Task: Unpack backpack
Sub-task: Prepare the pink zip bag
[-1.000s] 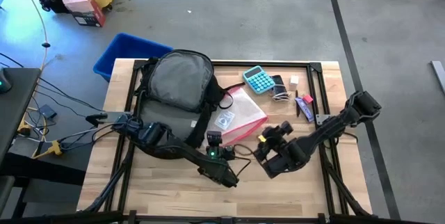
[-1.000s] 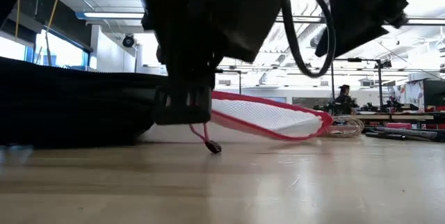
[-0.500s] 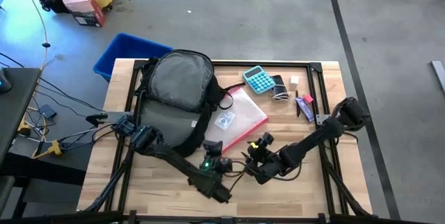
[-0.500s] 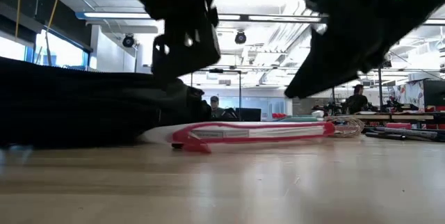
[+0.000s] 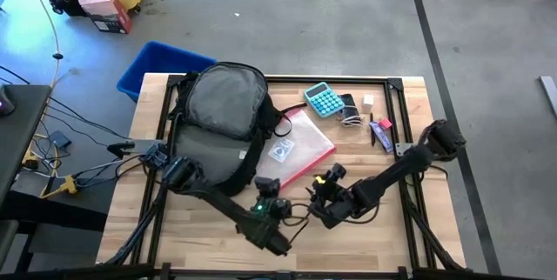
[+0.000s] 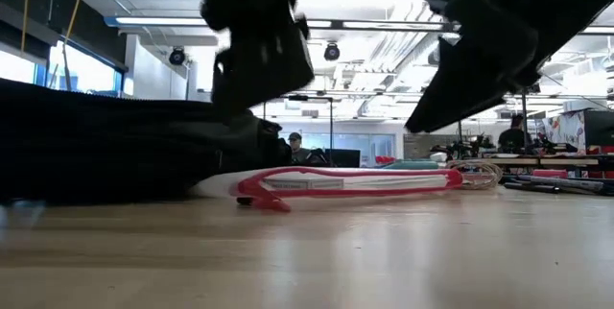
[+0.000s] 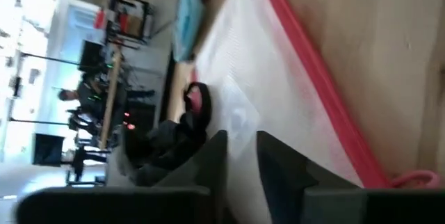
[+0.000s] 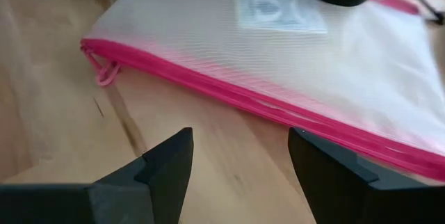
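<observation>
The backpack (image 5: 219,123) lay flat on the left half of the table (image 5: 400,245), open, grey inside up and straps spread around it. It sat that way, I judge, because its contents were being drawn out through the side that faced the rest of the table.

Just right of the backpack, touching its edge, lay the clear pink-edged pouch (image 5: 296,148). It rested flat on the wood with nothing gripping it, so it looked like an item already taken out and set down close by. In the low view it showed as a thin pink-rimmed slab (image 6: 345,181) against the dark bulk of the bag.

The left gripper (image 5: 268,195) hovered at the pouch's near corner, on the side next to the backpack. Its own camera showed its two dark fingers (image 7: 208,165) with a narrow gap between them and nothing in that gap, the pouch lying beyond them. I read it as released and empty, placed there because it had the pouch's corner in front of it.

Further right of the backpack, the right gripper (image 5: 332,195) hung near the same pouch edge. Its fingers (image 8: 167,165) stood wide apart over bare wood, holding nothing, with the pink zip edge just ahead.

Well right of the backpack, toward the table's far side, sat a teal calculator (image 5: 324,99) and a few small items (image 5: 376,129), probably unpacked and parked clear of the working area.
</observation>
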`<state>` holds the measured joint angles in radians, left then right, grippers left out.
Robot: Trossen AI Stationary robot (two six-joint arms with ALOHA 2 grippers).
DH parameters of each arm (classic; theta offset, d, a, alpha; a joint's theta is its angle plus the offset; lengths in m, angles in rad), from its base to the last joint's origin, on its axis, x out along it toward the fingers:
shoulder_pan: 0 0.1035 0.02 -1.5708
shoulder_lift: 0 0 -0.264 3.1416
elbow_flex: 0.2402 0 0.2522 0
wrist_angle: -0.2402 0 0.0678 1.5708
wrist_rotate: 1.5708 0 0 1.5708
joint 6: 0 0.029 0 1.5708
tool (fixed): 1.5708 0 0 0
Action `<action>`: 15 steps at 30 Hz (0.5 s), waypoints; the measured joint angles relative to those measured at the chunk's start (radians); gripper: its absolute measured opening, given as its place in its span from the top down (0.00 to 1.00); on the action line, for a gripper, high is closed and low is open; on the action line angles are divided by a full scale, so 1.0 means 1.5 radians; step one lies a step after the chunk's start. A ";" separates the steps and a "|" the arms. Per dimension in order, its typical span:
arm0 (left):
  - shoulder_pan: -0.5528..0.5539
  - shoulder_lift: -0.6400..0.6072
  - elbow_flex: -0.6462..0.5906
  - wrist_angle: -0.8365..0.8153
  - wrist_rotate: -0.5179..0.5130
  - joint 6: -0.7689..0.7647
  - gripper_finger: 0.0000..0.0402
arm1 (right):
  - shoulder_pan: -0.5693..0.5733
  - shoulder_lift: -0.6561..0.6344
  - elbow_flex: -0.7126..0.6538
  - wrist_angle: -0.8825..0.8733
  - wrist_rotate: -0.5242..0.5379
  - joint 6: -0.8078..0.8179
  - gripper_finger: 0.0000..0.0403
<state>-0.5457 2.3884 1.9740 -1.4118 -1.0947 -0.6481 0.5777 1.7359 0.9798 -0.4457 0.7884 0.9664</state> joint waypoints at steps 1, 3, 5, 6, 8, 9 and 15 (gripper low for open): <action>0.007 0.000 -0.004 0.010 0.018 0.014 0.75 | 0.007 -0.009 0.000 -0.016 0.007 0.013 0.45; 0.024 0.000 -0.016 0.047 0.064 0.048 0.67 | 0.019 -0.022 0.000 -0.045 0.027 0.039 0.45; 0.038 0.000 -0.026 0.087 0.113 0.085 0.60 | 0.034 -0.031 0.000 -0.069 0.048 0.063 0.45; 0.044 0.000 -0.033 0.109 0.129 0.103 0.57 | 0.039 -0.034 0.000 -0.077 0.058 0.071 0.45; 0.052 0.000 -0.043 0.156 0.152 0.134 0.52 | 0.048 -0.039 0.000 -0.086 0.070 0.083 0.45; 0.054 0.000 -0.045 0.172 0.162 0.145 0.51 | 0.051 -0.040 0.000 -0.091 0.075 0.089 0.45; 0.073 0.000 -0.063 0.196 0.189 0.158 0.50 | 0.053 -0.040 0.000 -0.092 0.083 0.091 0.45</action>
<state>-0.4365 2.3886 1.8790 -1.1182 -0.8108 -0.4111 0.6568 1.6756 0.9802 -0.5841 0.9126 1.1022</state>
